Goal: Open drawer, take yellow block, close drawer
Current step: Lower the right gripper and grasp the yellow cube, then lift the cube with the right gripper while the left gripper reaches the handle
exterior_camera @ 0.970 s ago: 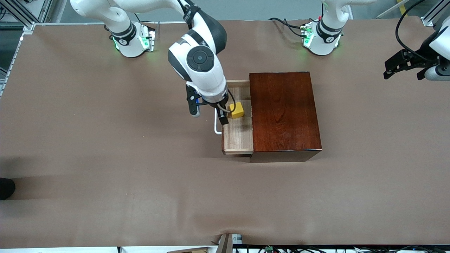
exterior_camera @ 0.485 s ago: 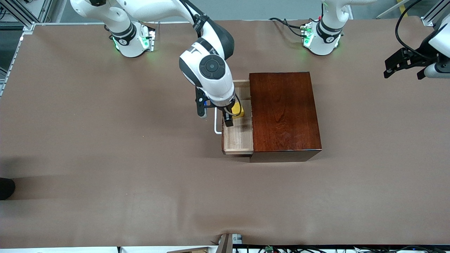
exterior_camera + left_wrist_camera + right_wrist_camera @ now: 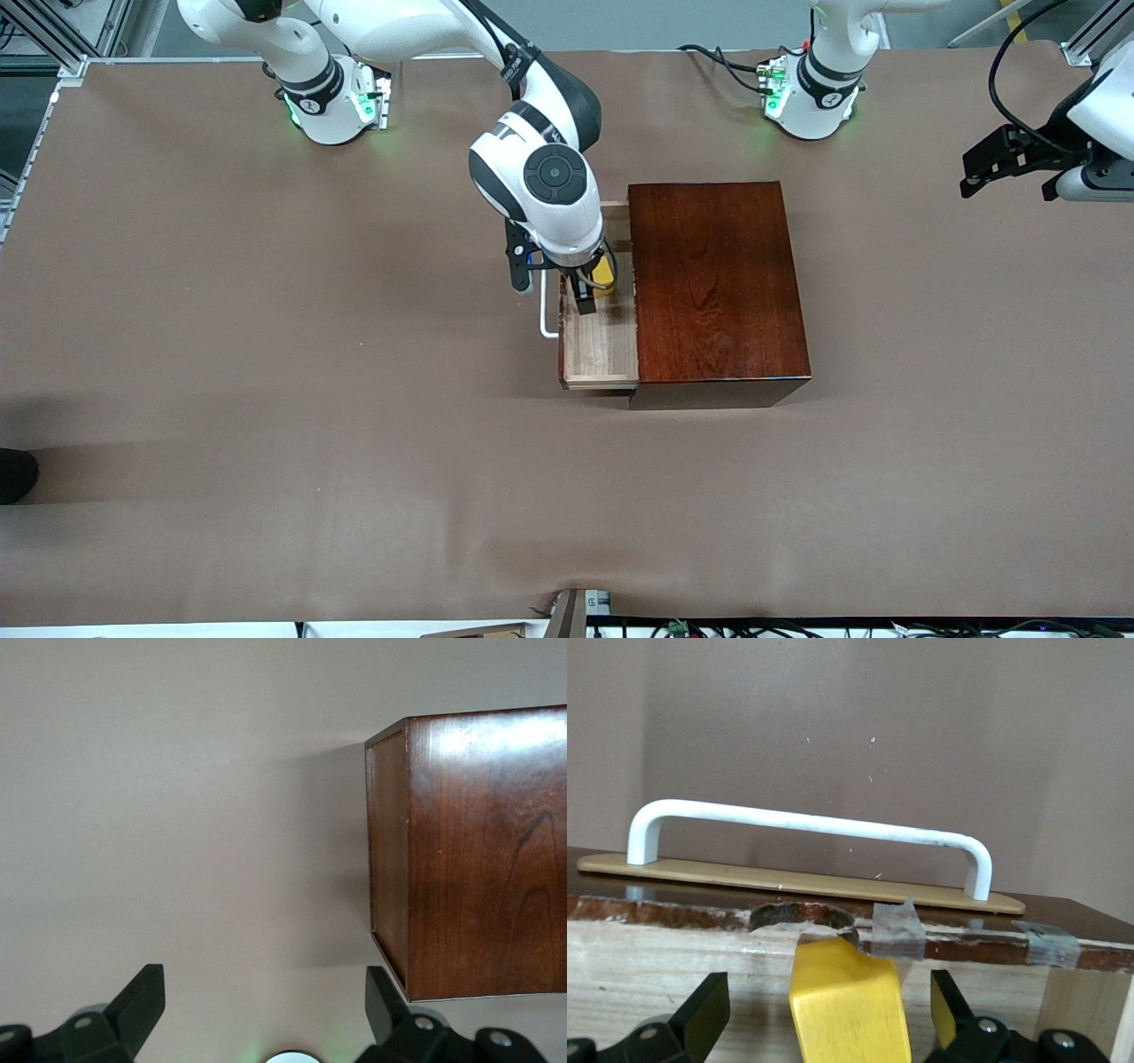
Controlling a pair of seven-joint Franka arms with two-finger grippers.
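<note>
Plainly, small yellow block (image 3: 849, 1003) sits in pale drawer (image 3: 602, 350).

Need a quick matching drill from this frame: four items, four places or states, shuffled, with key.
Items:
1. drawer
2. yellow block
3. right gripper
4. left gripper

States:
A. waits open, raised at the left arm's end of the table
B. pulled out of the wooden box
C. lies in the drawer, between open fingers
D. down in the drawer, open around the block

Pairs: 1-B, 2-C, 3-D, 4-A
</note>
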